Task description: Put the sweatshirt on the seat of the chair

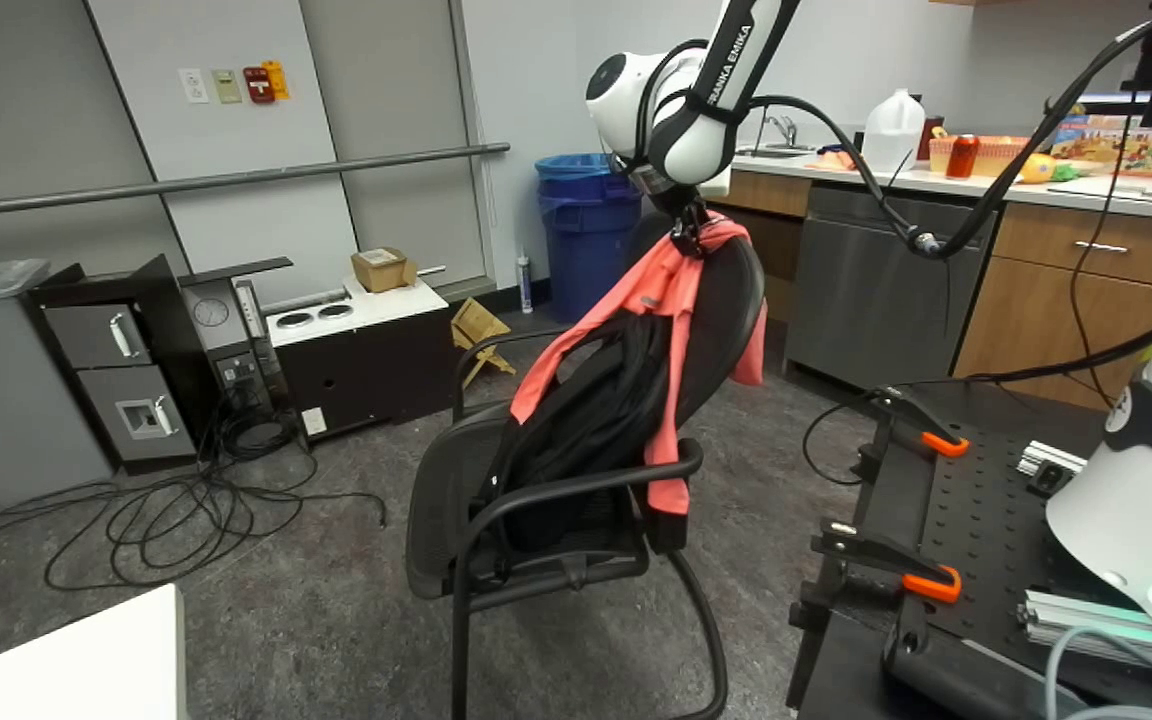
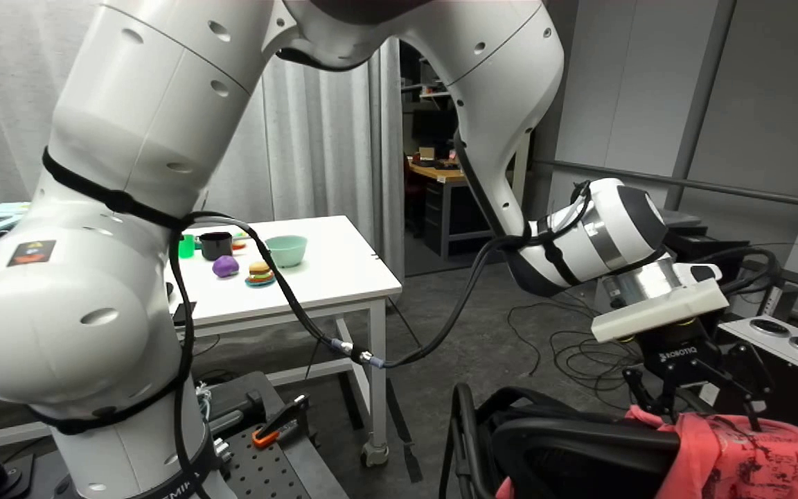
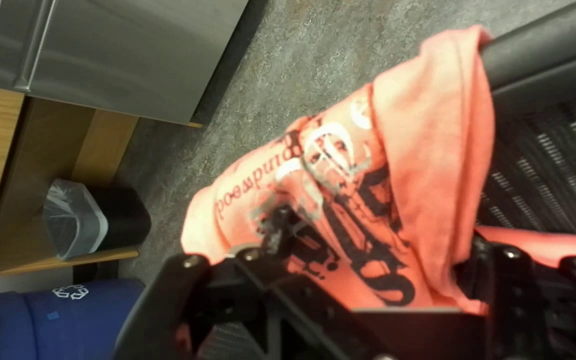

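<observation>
Wrist view: my claw (image 3: 375,244) gapes over sweatshirt (image 3: 343,180) draped on chair back (image 3: 550,172). Should pinch sweatshirt alone, lift well clear, then lower onto seat (image 1: 454,480).

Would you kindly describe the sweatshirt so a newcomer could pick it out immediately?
Find the black chair on the gray floor. The sweatshirt is draped over the top of its backrest. Being coral and printed, it stands apart from the black bundle beside it.

Blue bin (image 1: 591,250) — green bowl (image 2: 286,252)
</observation>
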{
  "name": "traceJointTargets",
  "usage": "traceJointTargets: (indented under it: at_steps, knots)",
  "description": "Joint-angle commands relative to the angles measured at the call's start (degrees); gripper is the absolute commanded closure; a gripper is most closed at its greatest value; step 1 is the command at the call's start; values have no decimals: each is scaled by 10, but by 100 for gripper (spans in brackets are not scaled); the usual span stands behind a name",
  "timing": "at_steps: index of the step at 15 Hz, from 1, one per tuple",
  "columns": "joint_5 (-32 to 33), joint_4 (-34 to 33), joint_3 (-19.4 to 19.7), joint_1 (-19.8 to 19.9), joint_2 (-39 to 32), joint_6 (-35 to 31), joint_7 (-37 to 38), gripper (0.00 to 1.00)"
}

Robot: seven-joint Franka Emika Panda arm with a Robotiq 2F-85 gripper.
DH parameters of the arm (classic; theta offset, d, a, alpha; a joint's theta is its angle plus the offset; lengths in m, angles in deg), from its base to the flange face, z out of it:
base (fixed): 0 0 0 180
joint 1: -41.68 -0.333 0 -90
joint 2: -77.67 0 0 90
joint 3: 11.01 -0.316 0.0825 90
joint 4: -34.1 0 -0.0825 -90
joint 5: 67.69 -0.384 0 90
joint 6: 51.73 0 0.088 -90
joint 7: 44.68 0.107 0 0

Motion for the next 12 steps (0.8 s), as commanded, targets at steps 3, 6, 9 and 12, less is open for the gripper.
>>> traceJointTargets:
  at_steps: [3, 6, 9, 12]
  knots:
    - [29, -12, -3, 1, -5, 5, 47, 72]
    - [24, -6, -4, -1, 13, 12, 59, 96]
    - [15, 2, -4, 1, 47, 37, 53, 99]
    - [3, 5, -7, 10, 87, 55, 43, 97]
